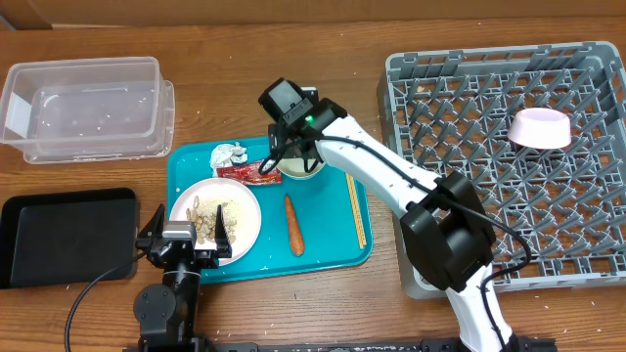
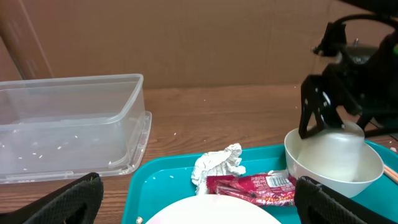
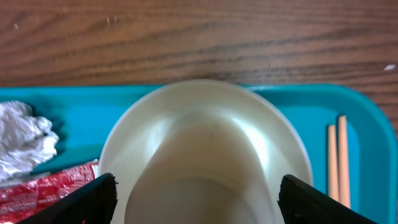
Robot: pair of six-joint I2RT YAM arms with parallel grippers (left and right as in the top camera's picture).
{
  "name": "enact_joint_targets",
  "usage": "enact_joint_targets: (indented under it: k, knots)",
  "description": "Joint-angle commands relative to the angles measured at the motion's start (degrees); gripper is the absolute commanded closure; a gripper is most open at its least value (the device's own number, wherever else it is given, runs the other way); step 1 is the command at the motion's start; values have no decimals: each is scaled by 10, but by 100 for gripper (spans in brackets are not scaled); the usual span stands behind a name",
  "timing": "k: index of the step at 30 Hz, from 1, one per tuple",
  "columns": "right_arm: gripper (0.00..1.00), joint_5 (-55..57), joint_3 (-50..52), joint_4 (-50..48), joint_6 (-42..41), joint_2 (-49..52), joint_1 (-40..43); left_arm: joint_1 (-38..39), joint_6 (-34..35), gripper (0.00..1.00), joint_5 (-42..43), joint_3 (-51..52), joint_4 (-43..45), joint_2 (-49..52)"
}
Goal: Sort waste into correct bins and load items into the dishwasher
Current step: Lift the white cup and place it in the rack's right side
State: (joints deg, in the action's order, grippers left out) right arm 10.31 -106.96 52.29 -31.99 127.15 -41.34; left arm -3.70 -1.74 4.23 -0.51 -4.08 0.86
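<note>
On the teal tray [image 1: 333, 256] lie a round plate [image 1: 243, 223] with rice scraps, a foil ball [image 1: 230, 154], a red wrapper [image 1: 246, 173], a white bowl [image 1: 303, 168], a carrot [image 1: 293, 225] and chopsticks [image 1: 358, 210]. My right gripper [image 1: 298, 156] is open, its fingers either side of a white cup in the white bowl [image 3: 205, 124]. My left gripper [image 1: 186, 240] is open at the plate's near edge [image 2: 217, 214], empty. The foil ball [image 2: 217, 165] and wrapper [image 2: 255, 186] lie just beyond it. A pink bowl [image 1: 540, 128] sits upside down in the grey dish rack [image 1: 469, 176].
The clear tub [image 1: 83, 103] stands at the back left and also shows in the left wrist view [image 2: 68, 124]. The black tray [image 1: 64, 235] lies at the front left, beside my left gripper. The dish rack fills the right side of the table.
</note>
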Motion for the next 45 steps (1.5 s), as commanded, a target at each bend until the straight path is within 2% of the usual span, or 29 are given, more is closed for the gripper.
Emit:
enact_joint_targets:
  k: [1,3,6,9,12,20,25,30,35,40,41,43,45]
  knots:
    - [15,2,8,-3,0,9,-2,4,-11,0,-2,2,-1,-6]
    - [21,2,8,-4,0,9,-2,4,-11,0,-2,2,-1,-6]
    - [39,2,8,-4,0,9,-2,4,-11,0,-2,2,-1,-6]
    - [46,2,3,4,3,7,-2,4,-11,0,-2,2,-1,-6]
    - [56,2,-20,33,5,-3,-2,4,-11,0,-2,2,-1,-6]
    - [59,65,-133,172,10,-94,24,4,-11,0,-2,2,-1,-6]
    - [58,66,-193,230,42,-185,94,4,-11,0,-2,2,-1,-6]
    - [58,77,-200,286,70,-277,266,4,-11,0,-2,2,-1,-6]
    - [58,44,-190,327,70,-281,470,4,-11,0,-2,2,-1,-6]
    - [58,-53,-118,304,82,-265,647,4,-11,0,-2,2,-1,-6]
    - [58,-69,-78,280,82,-256,696,4,-11,0,-2,2,-1,-6]
    - [58,-106,-10,233,82,-245,751,4,-11,0,-2,2,-1,-6]
    - [55,-111,33,202,82,-244,772,4,-11,0,-2,2,-1,-6]
